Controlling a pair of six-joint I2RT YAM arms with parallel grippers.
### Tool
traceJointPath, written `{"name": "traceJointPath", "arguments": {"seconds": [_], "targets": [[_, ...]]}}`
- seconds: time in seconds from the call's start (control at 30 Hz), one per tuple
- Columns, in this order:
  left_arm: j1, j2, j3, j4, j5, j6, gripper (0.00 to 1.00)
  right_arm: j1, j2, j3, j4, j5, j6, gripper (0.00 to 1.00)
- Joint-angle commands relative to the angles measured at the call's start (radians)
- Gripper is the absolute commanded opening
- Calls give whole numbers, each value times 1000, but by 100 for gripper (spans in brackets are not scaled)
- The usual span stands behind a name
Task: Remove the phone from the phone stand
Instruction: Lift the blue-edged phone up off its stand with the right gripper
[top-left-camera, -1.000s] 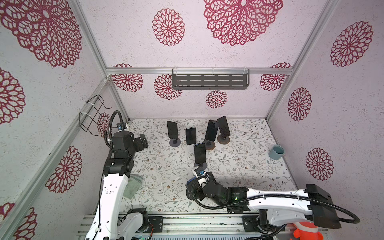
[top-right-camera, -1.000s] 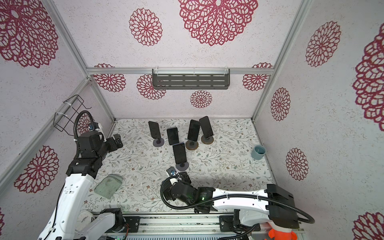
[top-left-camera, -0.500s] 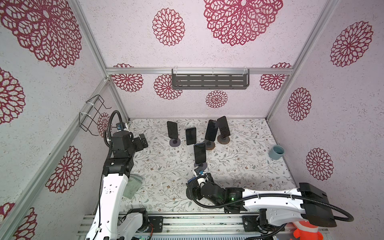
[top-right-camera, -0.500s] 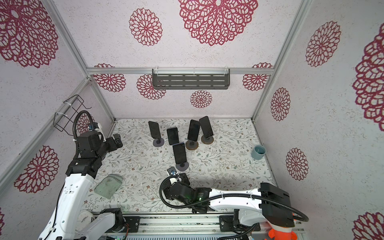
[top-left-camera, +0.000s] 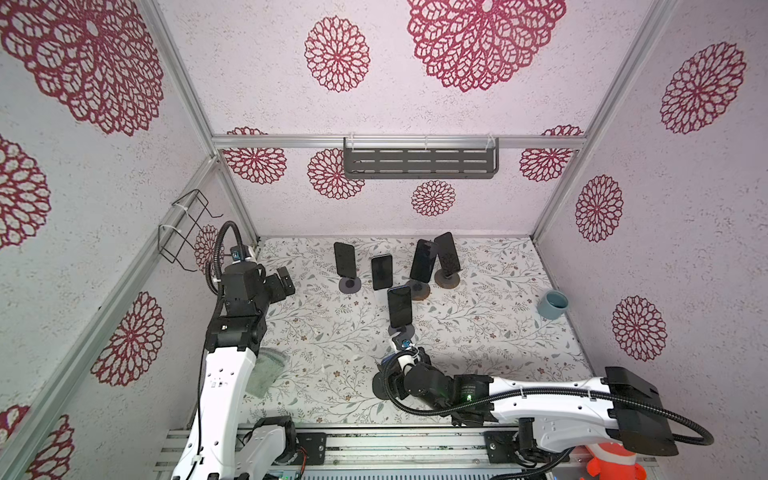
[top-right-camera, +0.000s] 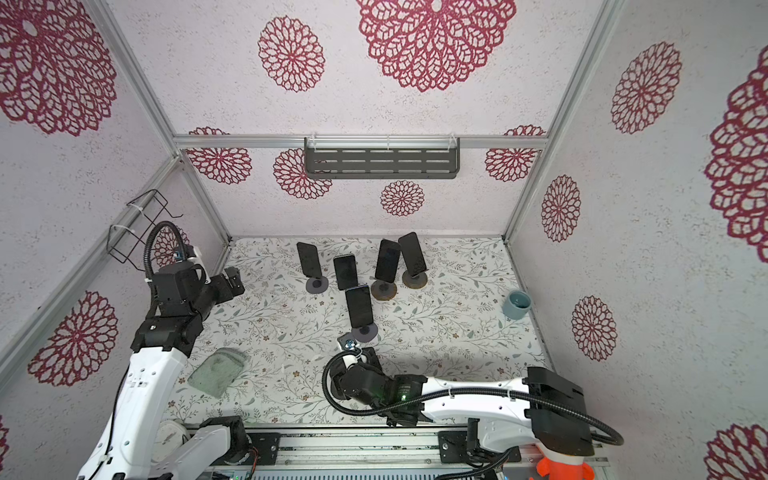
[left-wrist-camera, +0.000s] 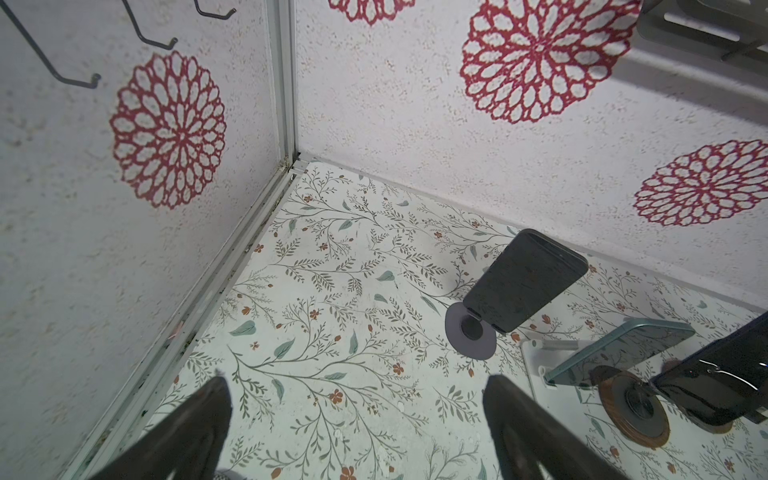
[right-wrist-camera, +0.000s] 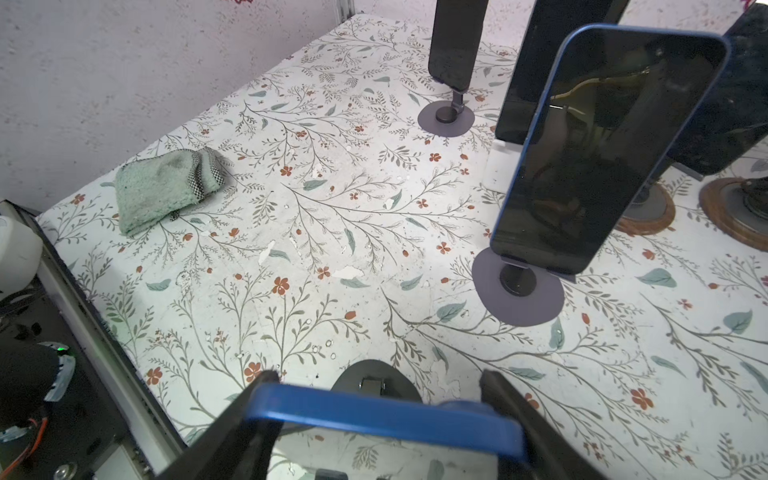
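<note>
Now the blue phone (right-wrist-camera: 374, 415) sits between fingers of the right gripper (right-wrist-camera: 376, 376); whether clamped, I cannot tell.

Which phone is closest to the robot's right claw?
The frontmost phone, whose blue edge sits right between the fingers of the right gripper. The other blue phone stands farther back on its own stand, clear of those fingers.

Top views look steeply down; wrist cameras see the table (right-wrist-camera: 332, 208) at a slant
</note>
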Motion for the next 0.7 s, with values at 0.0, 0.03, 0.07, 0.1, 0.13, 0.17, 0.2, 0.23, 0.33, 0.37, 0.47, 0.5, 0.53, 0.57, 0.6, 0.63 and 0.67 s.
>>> {"name": "traceJointPath", "arguments": {"seconds": [0.0,0.03,0.07,0.1,0.13,0.17,0.2,0.23,0.33,0.37,0.47,0.5,0.53,0.57,0.6,0.63,0.67], "targets": [[10,-5,-10,20,-4,-5,98,-9,-61,70,-54,42,2,74],[9,-4,-11,20,-5,-5,98,-11,-66,78,-69,42,0,74],[9,-5,-10,20,-7,-4,98,-16,-73,89,-86,43,-1,73],[10,-6,-11,20,-8,-5,98,-24,-84,97,-102,43,-3,72],[8,-6,-12,20,-7,-3,98,-32,-92,104,-116,42,-7,72],[10,-6,-12,20,-9,-4,98,-41,-102,114,-136,44,-7,71],[10,-6,-12,19,-9,-3,98,-50,-116,122,-154,43,-8,71],[10,-6,-12,19,-10,-4,98,-66,-128,130,-168,38,-9,70],[10,-6,-12,18,-9,-4,98,-142,-162,157,-245,-28,22,69],[10,-5,-12,18,-8,-5,98,-167,-171,165,-274,-33,29,69],[10,-6,-12,17,-7,-7,98,-265,-192,196,-374,-57,38,68],[10,-9,-10,15,-12,-11,98,-307,-196,204,-409,-72,41,68],[10,-13,-12,17,-18,-16,98,-350,-196,206,-429,-101,38,68],[10,-19,-13,20,-26,-21,98,-405,-192,206,-453,-129,32,68],[12,-25,-16,23,-33,-24,98,-459,-184,209,-485,-142,29,67],[11,-33,-19,27,-38,-24,98,-509,-176,214,-512,-153,22,66],[12,-40,-23,30,-44,-23,98,-562,-168,222,-537,-173,12,66]]}}
